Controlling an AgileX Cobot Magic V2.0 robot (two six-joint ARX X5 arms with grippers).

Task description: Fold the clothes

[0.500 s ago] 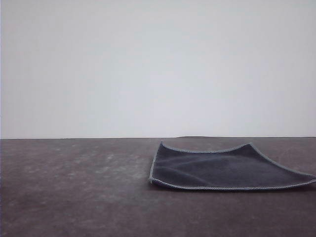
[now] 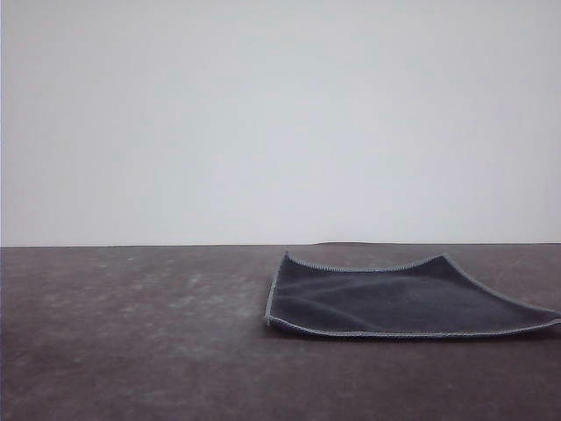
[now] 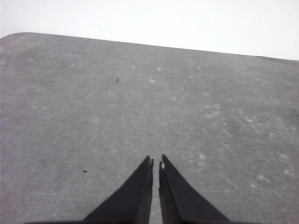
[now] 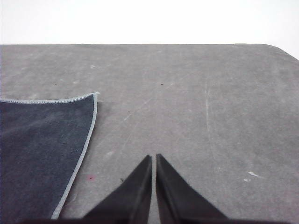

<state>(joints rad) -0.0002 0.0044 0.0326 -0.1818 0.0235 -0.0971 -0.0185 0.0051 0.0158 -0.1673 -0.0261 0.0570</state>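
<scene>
Front view shows a dark grey cloth point(image 2: 399, 303) lying flat on the right of the grey surface point(image 2: 131, 333), while left claw point(image 3: 155, 163) and right claw point(image 4: 153, 157) hover closed, empty.

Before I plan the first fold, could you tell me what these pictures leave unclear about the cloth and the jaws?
- Cloth: underside hidden in the front view, so its colour is unknown; its right corner meets the frame edge.
- Cloth, right wrist view: cut off by the frame, so only one corner shows.
- Left gripper and right gripper: bodies cut off; jaws nearly closed, holding nothing.
</scene>
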